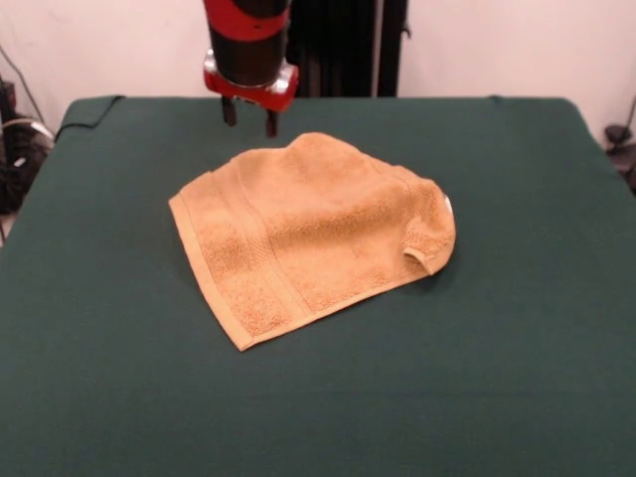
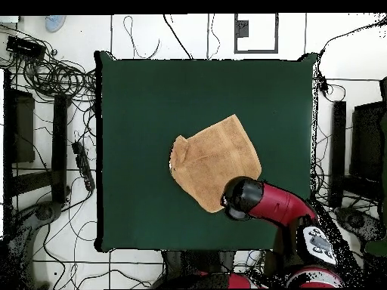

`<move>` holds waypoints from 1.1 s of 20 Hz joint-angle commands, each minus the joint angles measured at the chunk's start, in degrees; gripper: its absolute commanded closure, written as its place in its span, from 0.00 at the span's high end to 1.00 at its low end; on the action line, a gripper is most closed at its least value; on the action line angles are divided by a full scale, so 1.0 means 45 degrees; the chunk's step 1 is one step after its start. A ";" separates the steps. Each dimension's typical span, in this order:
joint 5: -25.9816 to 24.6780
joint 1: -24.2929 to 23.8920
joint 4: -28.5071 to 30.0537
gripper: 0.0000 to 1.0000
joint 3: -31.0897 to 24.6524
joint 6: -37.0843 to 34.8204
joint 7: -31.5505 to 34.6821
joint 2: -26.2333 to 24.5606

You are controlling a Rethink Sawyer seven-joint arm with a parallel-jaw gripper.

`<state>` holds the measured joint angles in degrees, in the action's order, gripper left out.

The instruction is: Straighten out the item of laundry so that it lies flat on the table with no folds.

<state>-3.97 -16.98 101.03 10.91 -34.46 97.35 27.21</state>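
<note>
Green table (image 1: 517,378) fills the foreground, bare cloth nearest the camera. Towel (image 1: 313,234), orange-tan, lies near the table's middle, rumpled rather than flat: its right end is folded under into a rounded bulge, with a white label (image 1: 448,207) showing at that edge; woven border bands run along the left side. Gripper (image 1: 250,117) hangs above the towel's far edge, apart from it, jaws wide open and empty.
</note>
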 commanded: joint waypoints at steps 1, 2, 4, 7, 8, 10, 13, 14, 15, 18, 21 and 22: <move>0.0855 0.0318 -0.0518 1.00 -0.1372 0.0628 0.2228 -0.0147; 0.0874 0.0347 -0.0526 1.00 -0.1367 0.0460 0.2224 -0.0114; 0.0862 0.0326 -0.0599 1.00 -0.1434 0.0273 0.2101 -0.0132; 0.0908 0.0349 -0.0734 1.00 -0.1558 -0.0006 0.1998 -0.0185; 0.0968 0.0395 -0.0797 1.00 -0.1616 -0.0098 0.2018 -0.0221; 0.1068 0.0546 -0.0887 1.00 -0.1641 -0.0135 0.2159 -0.0273; 0.1174 0.0829 -0.0984 1.00 -0.1583 0.0051 0.2427 -0.0346; 0.1238 0.0844 -0.0971 1.00 -0.1630 0.0146 0.2474 -0.0401; 0.1311 0.0890 -0.0960 1.00 -0.1644 0.0257 0.2570 -0.0462; 0.1487 0.1057 -0.0985 1.00 -0.1632 0.0442 0.2764 -0.0547; 0.1677 0.1261 -0.1007 1.00 -0.1484 0.0240 0.2895 -0.0510; 0.1727 0.1339 -0.0985 1.00 -0.1433 0.0163 0.2902 -0.0457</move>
<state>-0.62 -14.31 99.71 10.69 -34.46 97.36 26.71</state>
